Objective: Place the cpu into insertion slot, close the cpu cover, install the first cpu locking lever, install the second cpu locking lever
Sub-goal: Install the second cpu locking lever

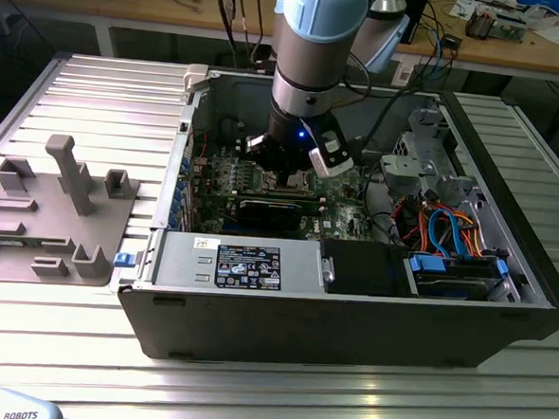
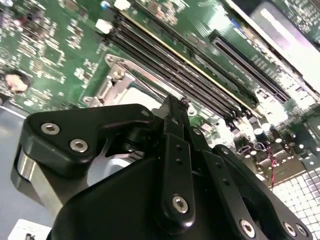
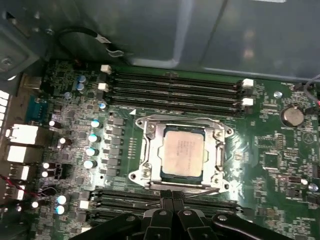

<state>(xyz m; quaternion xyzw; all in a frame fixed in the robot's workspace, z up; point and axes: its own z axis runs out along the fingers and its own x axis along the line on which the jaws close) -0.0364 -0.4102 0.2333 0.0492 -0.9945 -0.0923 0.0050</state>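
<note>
The cpu (image 3: 183, 152), a silver-grey square, lies in the insertion slot on the green board, and the slot's recess is hidden under it. The cpu cover (image 3: 150, 150) lies flat around the chip as a silvery frame. One thin wire lever (image 3: 185, 119) runs along the cover's edge by the memory slots. Another (image 3: 200, 189) runs along the opposite edge, right by my fingertips. My gripper (image 3: 172, 199) is shut, with its tips together at that edge of the cover. In the second wrist view the gripper (image 2: 173, 102) stands just over the cover (image 2: 117, 75). In the exterior view the gripper (image 1: 286, 177) is low inside the case.
Long black memory slots (image 3: 175, 87) flank the socket on two sides. Capacitors (image 3: 92, 150) and a coin battery (image 3: 292, 116) stand nearby, and the grey case wall (image 3: 200, 35) rises beyond. The exterior view shows a power supply (image 1: 248, 265), a drive cage with blue cables (image 1: 454, 234) and a grey fixture (image 1: 61, 206).
</note>
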